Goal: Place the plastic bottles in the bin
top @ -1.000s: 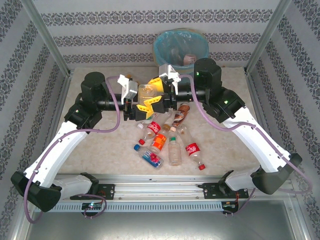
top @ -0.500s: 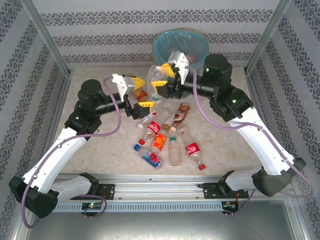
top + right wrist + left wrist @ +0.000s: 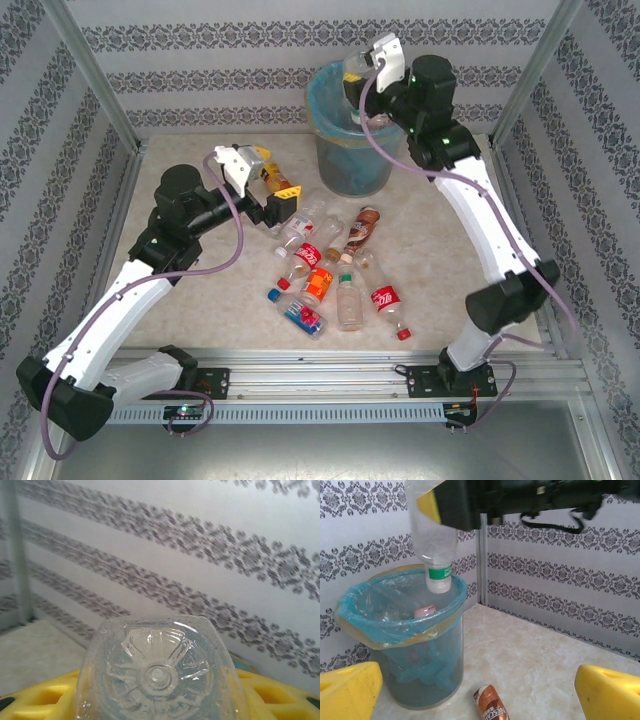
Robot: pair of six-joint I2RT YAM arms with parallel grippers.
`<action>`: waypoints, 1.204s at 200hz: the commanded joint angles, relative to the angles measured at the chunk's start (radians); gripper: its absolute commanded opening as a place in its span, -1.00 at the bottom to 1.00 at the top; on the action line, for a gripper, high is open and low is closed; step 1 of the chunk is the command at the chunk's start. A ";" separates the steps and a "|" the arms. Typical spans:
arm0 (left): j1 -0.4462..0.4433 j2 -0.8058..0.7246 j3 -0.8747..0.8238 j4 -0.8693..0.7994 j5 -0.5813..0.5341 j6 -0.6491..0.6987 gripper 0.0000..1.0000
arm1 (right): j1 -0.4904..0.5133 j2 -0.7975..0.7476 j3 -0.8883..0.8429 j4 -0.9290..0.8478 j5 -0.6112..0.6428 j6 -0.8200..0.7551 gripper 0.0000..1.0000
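Clear plastic bottle with a white cap hangs neck-down over the blue-lined mesh bin, upper centre of the overhead view. It is clamped between the right gripper's yellow fingers. Left of centre, the left gripper is spread wide and empty, beside loose bottles on the table.

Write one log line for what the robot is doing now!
right gripper: holds bottle cap-down over bin | left gripper: open, empty | table: more bottles waiting
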 commanded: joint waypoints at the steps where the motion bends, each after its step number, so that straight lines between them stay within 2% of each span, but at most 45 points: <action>1: -0.009 0.005 -0.007 0.033 -0.013 0.007 0.99 | -0.033 0.104 0.127 0.042 0.121 -0.015 -0.05; 27: -0.009 0.011 -0.020 0.040 -0.016 0.000 0.98 | -0.084 0.259 0.266 0.016 0.104 0.034 -0.05; 55: -0.008 0.021 -0.025 0.040 -0.022 -0.002 0.97 | -0.126 0.408 0.370 0.031 -0.051 0.113 -0.02; 77: -0.008 0.029 -0.030 0.045 -0.027 -0.006 0.97 | -0.125 0.520 0.490 -0.020 -0.138 0.128 0.01; 106: -0.009 0.035 -0.047 0.049 -0.030 -0.015 0.95 | -0.121 0.618 0.563 -0.012 -0.266 0.212 0.01; 132: -0.010 0.031 -0.058 0.035 -0.037 -0.016 0.94 | -0.101 0.680 0.582 -0.042 -0.271 0.201 0.05; 161: -0.009 0.026 -0.076 0.032 -0.051 -0.016 0.94 | -0.085 0.724 0.595 -0.122 -0.217 0.162 0.15; 182: -0.009 0.031 -0.075 0.018 -0.047 -0.007 0.94 | -0.085 0.739 0.606 -0.147 -0.204 0.173 0.30; 200: -0.010 0.029 -0.078 0.024 -0.043 -0.003 0.94 | -0.085 0.734 0.651 -0.174 -0.204 0.209 0.72; 207: -0.009 0.025 -0.083 0.034 -0.043 -0.002 0.94 | -0.082 0.724 0.672 -0.178 -0.207 0.222 0.81; 241: -0.009 0.016 -0.117 0.084 -0.046 0.000 0.94 | -0.063 0.655 0.687 -0.120 -0.217 0.229 0.83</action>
